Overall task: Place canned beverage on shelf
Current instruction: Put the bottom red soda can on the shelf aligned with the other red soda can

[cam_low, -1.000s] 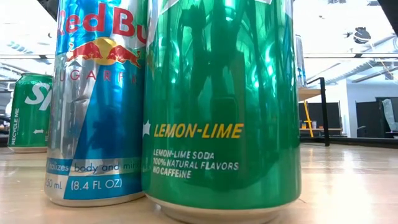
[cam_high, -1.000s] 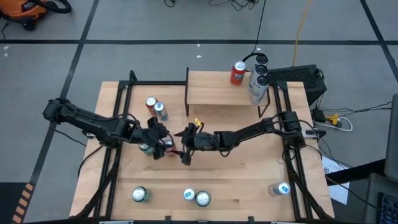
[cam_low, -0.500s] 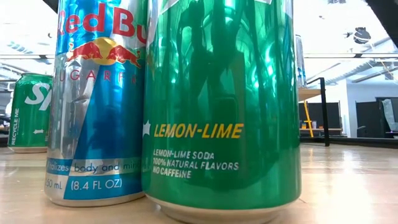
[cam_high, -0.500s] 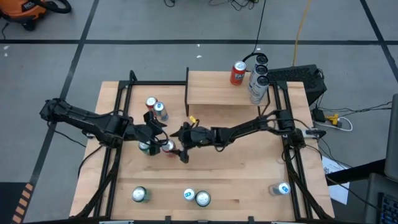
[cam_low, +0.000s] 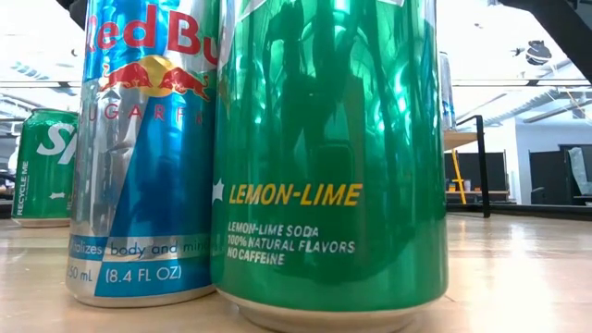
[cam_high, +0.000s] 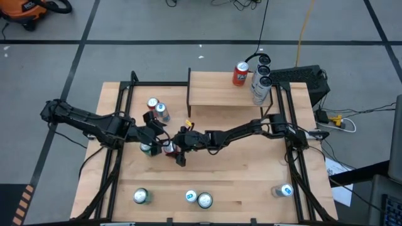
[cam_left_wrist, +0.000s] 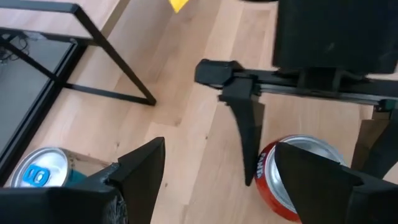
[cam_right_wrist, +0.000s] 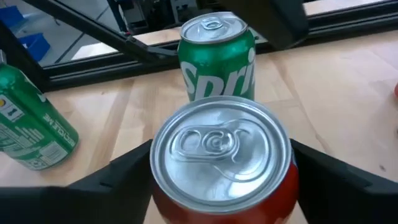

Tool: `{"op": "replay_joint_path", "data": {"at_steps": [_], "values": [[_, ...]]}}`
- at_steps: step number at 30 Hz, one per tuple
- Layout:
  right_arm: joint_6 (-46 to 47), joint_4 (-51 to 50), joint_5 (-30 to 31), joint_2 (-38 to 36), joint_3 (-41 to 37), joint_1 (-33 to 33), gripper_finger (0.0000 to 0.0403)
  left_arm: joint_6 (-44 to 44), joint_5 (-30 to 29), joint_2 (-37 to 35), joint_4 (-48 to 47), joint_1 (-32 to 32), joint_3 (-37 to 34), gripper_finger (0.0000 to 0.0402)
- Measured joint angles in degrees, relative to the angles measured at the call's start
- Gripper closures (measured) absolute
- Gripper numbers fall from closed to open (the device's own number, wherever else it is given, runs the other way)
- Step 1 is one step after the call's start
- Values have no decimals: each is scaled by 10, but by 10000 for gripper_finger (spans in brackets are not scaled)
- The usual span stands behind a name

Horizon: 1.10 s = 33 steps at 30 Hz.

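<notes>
2 dark arms meeting mid-table, right gripper (cam_high: 171, 149) at a red can (cam_high: 168, 148), shelf (cam_high: 220, 89) behind

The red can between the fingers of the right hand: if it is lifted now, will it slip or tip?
The red can looks smooth, shiny metal, so it may slip in a light hold. It stands upright between the right hand's fingers, so tipping seems unlikely. Its tab looks unopened, so it is probably full and fairly heavy.

- Red can (cam_right_wrist: 221, 162): upright on the tabletop, silver lid with pull tab intact; at left of centre in the high view (cam_high: 168, 149).
- Shelf (cam_high: 220, 89): small light-wood board on thin black side supports, at upper centre of the high view; a red can (cam_high: 240, 74) stands upright on its right end.
</notes>
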Motion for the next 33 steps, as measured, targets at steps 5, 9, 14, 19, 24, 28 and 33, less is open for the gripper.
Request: {"op": "replay_joint_path", "data": {"at_steps": [5,9,14,19,24,28,33], "values": [[1,-28,-2,-8,1,1,122,-1,-1,0,-1,0,0,98],[-21,-135,-13,-55,-1,2,122,-3,-5,0,-18,0,0,98],[-69,-289,-10,-157,-2,0,122,-12,-19,0,29,-1,-25,98],[-85,-431,45,-269,-1,-16,122,-4,-15,0,84,-5,-62,98],[-91,-522,127,-376,-2,-37,122,-1,-16,0,136,-5,-85,98],[-80,-533,179,-441,-38,-72,122,5,-16,0,170,-5,-96,98],[-51,-484,190,-514,-156,-133,122,14,-16,0,185,-5,-101,98]]}}
